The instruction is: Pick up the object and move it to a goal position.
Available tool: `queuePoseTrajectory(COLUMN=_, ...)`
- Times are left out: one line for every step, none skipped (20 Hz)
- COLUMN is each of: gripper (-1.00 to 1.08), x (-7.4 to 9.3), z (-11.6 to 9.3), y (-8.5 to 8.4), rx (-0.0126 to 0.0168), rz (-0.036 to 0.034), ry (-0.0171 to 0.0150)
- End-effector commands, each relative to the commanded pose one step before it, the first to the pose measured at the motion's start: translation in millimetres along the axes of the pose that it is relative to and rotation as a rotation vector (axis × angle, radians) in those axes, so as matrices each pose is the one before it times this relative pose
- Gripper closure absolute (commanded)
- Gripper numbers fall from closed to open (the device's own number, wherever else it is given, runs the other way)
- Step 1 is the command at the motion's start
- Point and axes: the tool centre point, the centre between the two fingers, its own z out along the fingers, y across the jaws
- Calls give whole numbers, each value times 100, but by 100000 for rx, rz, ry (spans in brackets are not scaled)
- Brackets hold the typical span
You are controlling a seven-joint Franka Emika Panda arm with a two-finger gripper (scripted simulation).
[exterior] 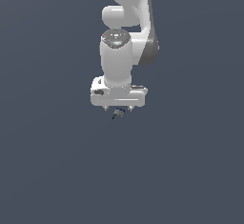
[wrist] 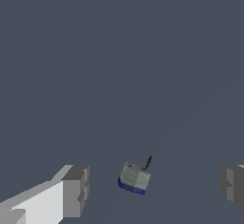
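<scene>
Hovering with spread fingers, gripper point(wrist: 152, 187) straddles the object point(wrist: 134, 178).

A flat, uniform slate-grey backdrop point(exterior: 47, 170) fills both views — evenly lit, featureless, no visible seams.

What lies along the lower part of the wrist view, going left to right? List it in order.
White-and-grey gripper finger → small grey block with a dark blue edge and thin black stick, lying free in the gap → second grey finger at the picture's right edge.
</scene>
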Motion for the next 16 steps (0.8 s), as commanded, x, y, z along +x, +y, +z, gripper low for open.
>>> queuePoseTrajectory(gripper=-92, x=0, z=0, y=1, rx=0, rz=0, ry=0)
queuePoseTrajectory(gripper=-92, x=-8, z=-6, y=50, rx=0, rz=0, ry=0)
queuePoseTrajectory(gripper=-92, x=-19, z=-1, y=194, rx=-93, rz=99, ry=-25)
queuePoseTrajectory(gripper=-92, x=-33, z=-10, y=296, rx=-104, rz=111, ry=-30)
queuePoseTrajectory(gripper=-92, x=-45, z=-16, y=410, rx=-150, rz=153, ry=-44)
queuePoseTrajectory(gripper=-92, x=-56, z=-26, y=510, rx=-185, rz=172, ry=-54)
queuePoseTrajectory(gripper=-92, x=-61, z=-40, y=567, rx=-205, rz=161, ry=-60)
queuePoseTrajectory(gripper=-92, x=-45, z=-44, y=458, rx=-175, rz=99, ry=-50)
queuePoseTrajectory(gripper=-92, x=-28, z=-47, y=322, rx=-113, rz=25, ry=-30)
queuePoseTrajectory(gripper=-92, x=-12, z=-44, y=204, rx=-65, rz=-18, ry=-15)
queuePoseTrajectory(gripper=-92, x=-1, z=-36, y=127, rx=0, rz=0, ry=0)
queuePoseTrajectory(gripper=-92, x=11, z=-13, y=-48, rx=-56, rz=-106, ry=-4)
queuePoseTrajectory(gripper=-92, x=6, z=16, y=-71, rx=0, rz=0, ry=0)
queuePoseTrajectory(gripper=-92, x=-15, z=56, y=-77, rx=66, rz=121, ry=6)
queuePoseTrajectory(gripper=-92, x=-44, z=112, y=-49, rx=44, rz=281, ry=-15)
queuePoseTrajectory(gripper=-92, x=-73, z=166, y=-34, rx=40, rz=423, ry=-29)
